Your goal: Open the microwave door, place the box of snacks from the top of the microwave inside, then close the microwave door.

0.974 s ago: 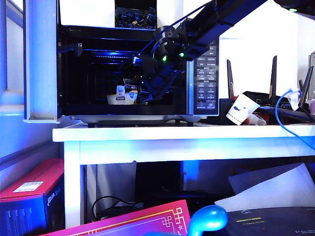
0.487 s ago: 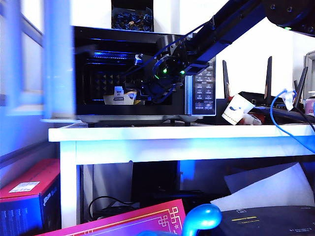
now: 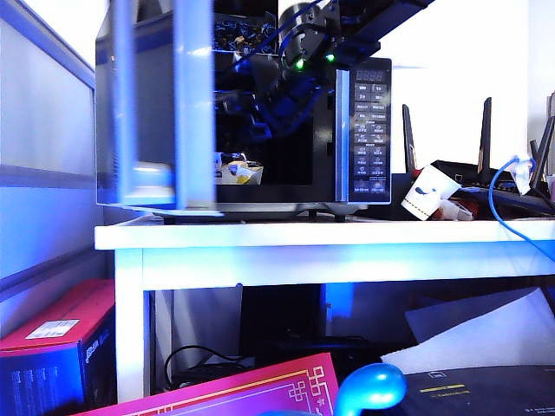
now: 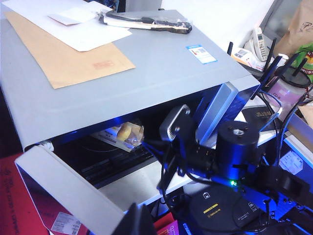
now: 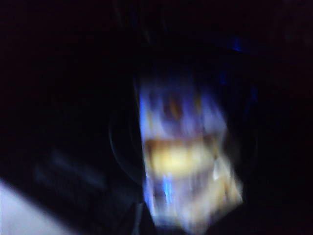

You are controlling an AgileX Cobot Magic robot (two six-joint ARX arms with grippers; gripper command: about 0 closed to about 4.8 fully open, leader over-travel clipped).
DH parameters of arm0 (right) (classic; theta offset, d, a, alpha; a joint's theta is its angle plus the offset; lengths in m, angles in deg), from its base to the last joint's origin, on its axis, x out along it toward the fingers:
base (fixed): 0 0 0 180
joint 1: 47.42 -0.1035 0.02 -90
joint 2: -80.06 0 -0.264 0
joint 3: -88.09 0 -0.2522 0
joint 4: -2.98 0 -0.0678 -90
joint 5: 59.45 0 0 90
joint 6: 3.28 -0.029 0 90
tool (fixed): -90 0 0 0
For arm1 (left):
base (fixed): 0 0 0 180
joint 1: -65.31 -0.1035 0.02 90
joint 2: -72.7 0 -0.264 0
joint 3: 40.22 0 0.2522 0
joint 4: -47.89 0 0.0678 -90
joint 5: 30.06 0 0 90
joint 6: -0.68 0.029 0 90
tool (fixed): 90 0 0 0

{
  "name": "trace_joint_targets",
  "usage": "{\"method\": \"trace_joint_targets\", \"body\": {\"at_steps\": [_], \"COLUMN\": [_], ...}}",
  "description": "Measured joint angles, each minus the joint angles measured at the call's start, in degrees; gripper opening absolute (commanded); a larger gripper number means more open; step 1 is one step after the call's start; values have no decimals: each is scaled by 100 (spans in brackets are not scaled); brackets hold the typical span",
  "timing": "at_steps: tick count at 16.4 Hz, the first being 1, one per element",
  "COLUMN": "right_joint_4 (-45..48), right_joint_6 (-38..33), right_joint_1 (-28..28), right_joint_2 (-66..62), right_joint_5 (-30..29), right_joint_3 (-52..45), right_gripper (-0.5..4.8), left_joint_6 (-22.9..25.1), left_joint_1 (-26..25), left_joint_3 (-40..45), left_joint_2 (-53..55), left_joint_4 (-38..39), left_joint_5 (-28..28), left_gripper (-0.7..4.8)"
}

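We count one wide black microwave with silver edging [image 3: 260,113] on the white worktop [image 3: 329,234], and its one door, a glossy panel with a pale frame [image 3: 156,108], stands swung open. Inside sits the one small clear plastic box of pale snack packets [image 3: 236,171], on the floor of the cavity, below and just beyond the right gripper [image 3: 260,108]. That gripper, on the black arm reaching in from above, is at the cavity mouth with its fingers clenched on nothing; its own camera shows only the box [image 5: 188,166], badly blurred, in the dark. The left gripper is seen only at the bottom of the left wrist view; its fingers are closed. From the left wrist we look down on the microwave's grey top [image 4: 146,73], which carries one brown envelope [image 4: 68,51], white papers [image 4: 73,19] and one long, thin dark tool in a clear plastic bag. Beside the microwave lies one tipped paper cup [image 3: 429,192].
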Motion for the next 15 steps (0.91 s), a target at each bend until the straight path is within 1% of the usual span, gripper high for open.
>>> {"method": "trace_joint_targets", "body": {"at_steps": [2,4,6,7,9,11,13,15], "right_joint_4": [-721,-1432,-1932,-2164,-2527,-2452,-1943,-1578], "right_joint_6": [136,269,286,289,306,306,280,275], "right_joint_1": [13,13,11,11,11,9,13,13], "right_joint_2": [33,348,767,944,1508,2218,2785,3217], "right_joint_5": [63,264,431,452,457,643,979,1038], "right_joint_3": [-15,-37,-33,-35,-37,-35,7,4], "right_gripper": [-6,-6,-5,-5,-6,-6,-5,-6], "left_joint_6": [2,4,68,179,232,221,225,260], "left_joint_1": [2,2,0,2,2,4,223,267], "left_joint_3": [0,0,0,0,33,127,321,680], "left_joint_2": [0,0,0,0,11,26,33,76], "left_joint_4": [0,129,590,839,1130,1132,1137,1134], "left_joint_5": [2,0,-11,-15,-17,-17,20,219], "left_gripper": [-5,-5,-5,-4,-5,-5,-5,-4]}}
